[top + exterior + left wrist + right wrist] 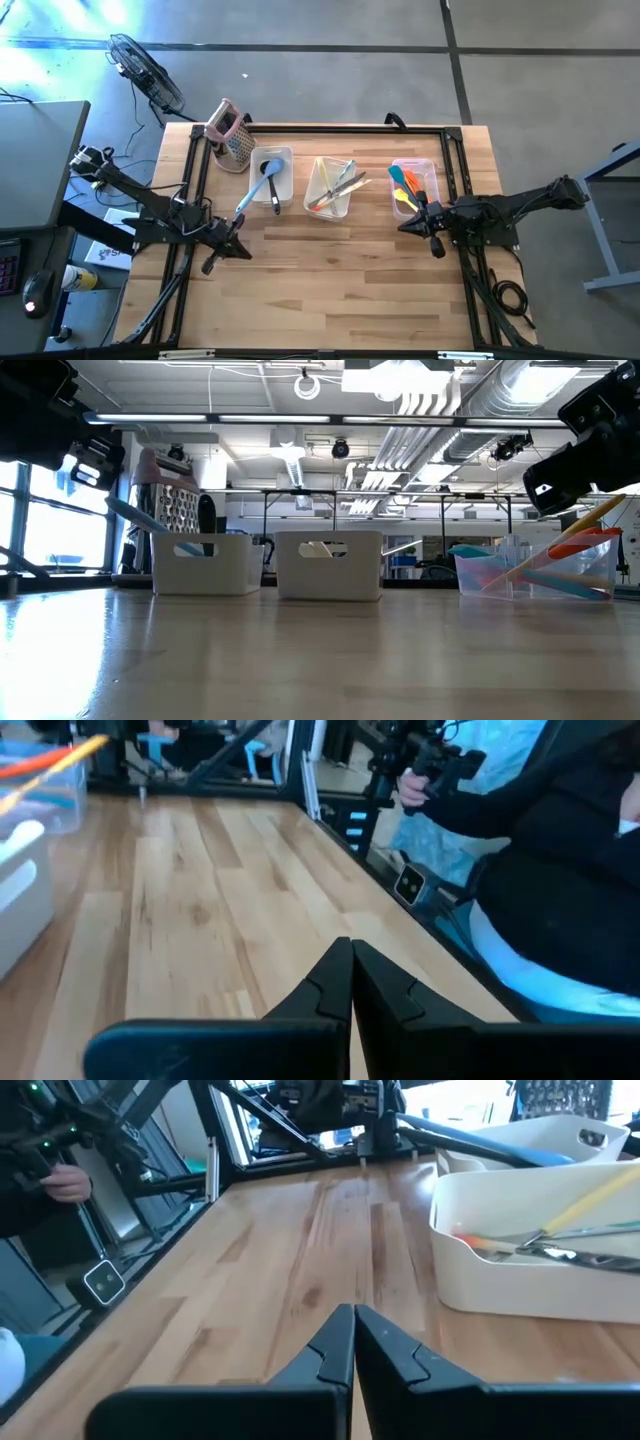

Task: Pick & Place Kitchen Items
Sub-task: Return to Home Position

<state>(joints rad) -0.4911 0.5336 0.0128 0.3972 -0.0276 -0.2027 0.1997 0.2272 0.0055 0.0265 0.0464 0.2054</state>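
the blue serving spoon (pixel 256 188) leans in the left white bin (pixel 287 158), its handle sticking out over the rim, beside a black ladle (pixel 275 197). metal tongs (pixel 345 184) lie in the middle white bin (pixel 318 170). orange and yellow spatulas (pixel 405 190) sit in the clear bin (pixel 432 170). in the low view the white bin walls hide most of what is inside. the left gripper (pixel 351 955) and right gripper (pixel 354 1320) hover over the wooden table (pixel 330 290), fingers pressed together, holding nothing.
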